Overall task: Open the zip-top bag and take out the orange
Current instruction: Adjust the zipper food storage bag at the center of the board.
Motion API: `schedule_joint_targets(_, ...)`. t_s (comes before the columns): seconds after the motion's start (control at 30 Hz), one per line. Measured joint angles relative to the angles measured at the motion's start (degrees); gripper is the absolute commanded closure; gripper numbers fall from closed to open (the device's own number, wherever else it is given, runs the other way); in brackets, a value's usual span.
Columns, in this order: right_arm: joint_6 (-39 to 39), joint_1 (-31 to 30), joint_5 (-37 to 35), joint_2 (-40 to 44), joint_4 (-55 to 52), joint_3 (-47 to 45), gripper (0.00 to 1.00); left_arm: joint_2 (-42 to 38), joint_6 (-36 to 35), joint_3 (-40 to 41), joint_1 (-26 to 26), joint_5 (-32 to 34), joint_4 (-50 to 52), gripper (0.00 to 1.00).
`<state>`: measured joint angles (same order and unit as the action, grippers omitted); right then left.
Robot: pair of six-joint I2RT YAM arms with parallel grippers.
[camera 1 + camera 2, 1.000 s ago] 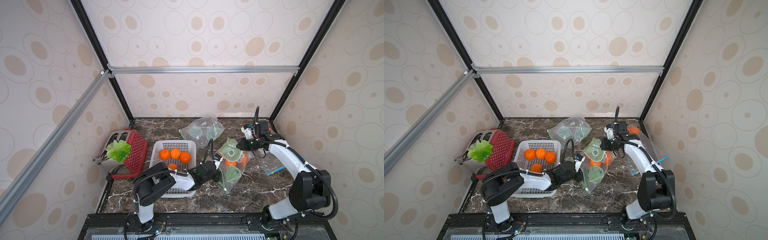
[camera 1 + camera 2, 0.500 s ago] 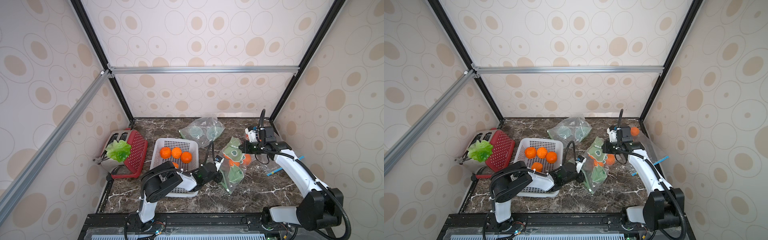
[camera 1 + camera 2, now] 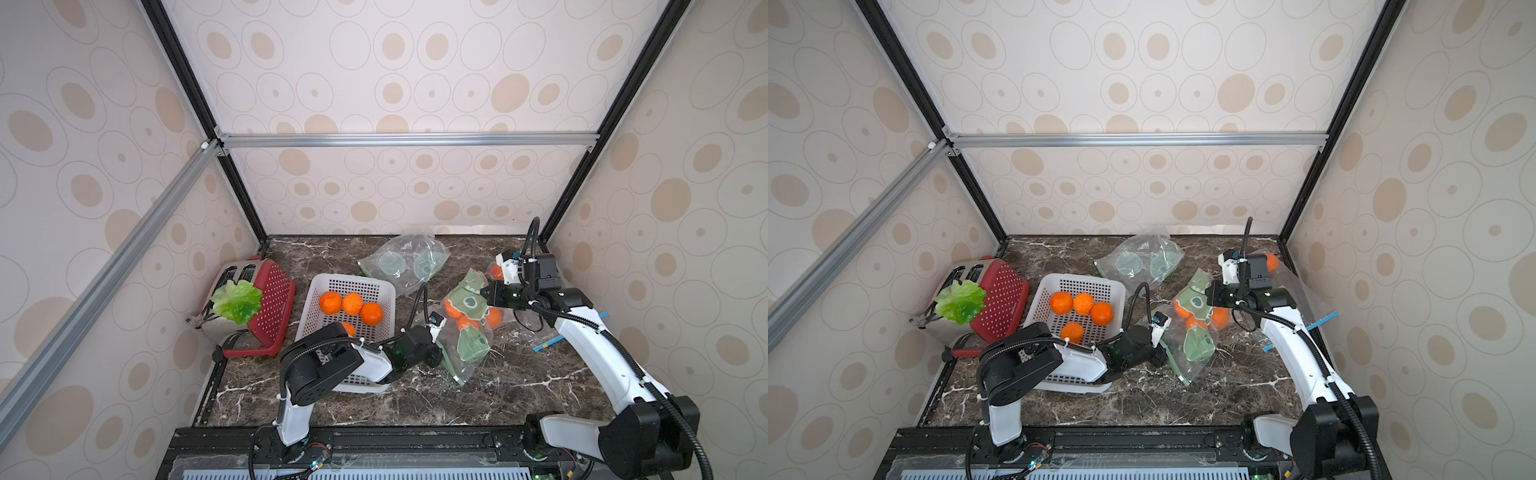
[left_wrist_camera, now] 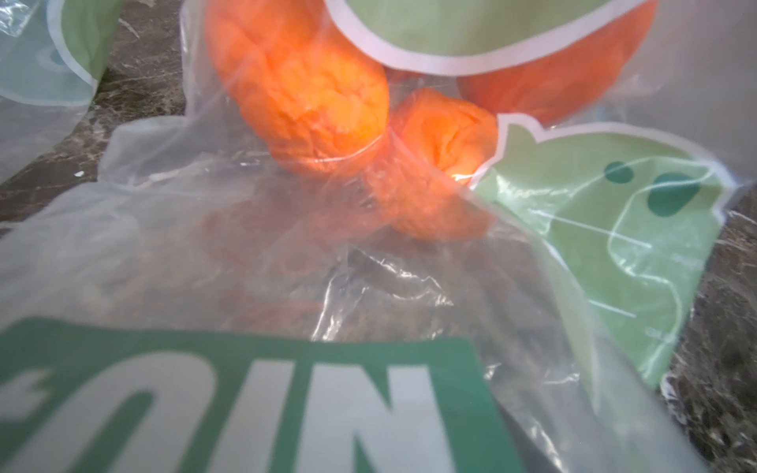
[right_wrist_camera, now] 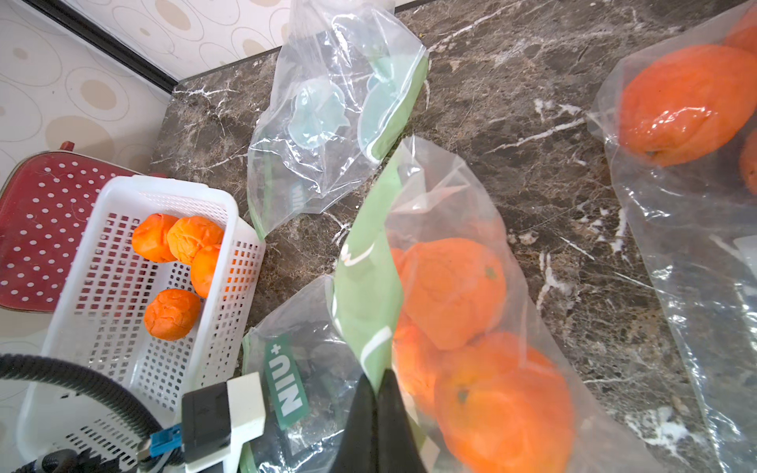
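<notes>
The right jaws clamp the zip-top bag (image 3: 471,347); left jaws nearby, opening hidden.

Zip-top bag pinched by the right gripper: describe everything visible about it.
The clear plastic zip-top bag, printed with pale green cartoon shapes and a dark green NIU+ label, is crumpled and holds at least three oranges. Its lower end rests on the dark marble tabletop; its upper end is raised, pinched in the shut right gripper. The left gripper sits at its edge, contact unclear. Whether the zip is open cannot be told.
</notes>
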<state>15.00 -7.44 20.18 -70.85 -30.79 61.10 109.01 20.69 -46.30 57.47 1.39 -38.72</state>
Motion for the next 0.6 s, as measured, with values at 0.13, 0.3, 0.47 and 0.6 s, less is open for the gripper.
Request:
schedule_joint_targets(0.13,-0.2,0.0,-4.9,1.5,-2.2,1.2,1.00,-1.4,-0.4,0.0,0.0,0.0,0.7,0.37)
schedule_joint_targets(0.3,-0.5,0.0,-13.0,1.8,-4.8,2.3,1.00,-1.4,-0.4,0.0,0.0,-0.1,2.3,0.37)
schedule_joint_targets(0.47,-0.4,0.0,-12.6,3.7,-4.0,0.1,1.00,-0.5,-0.4,-0.7,0.0,-0.5,3.8,0.37)
schedule_joint_targets(0.6,0.1,0.0,-11.0,5.1,-3.0,-0.5,1.00,2.3,-0.3,-2.0,0.0,-1.1,3.9,0.37)
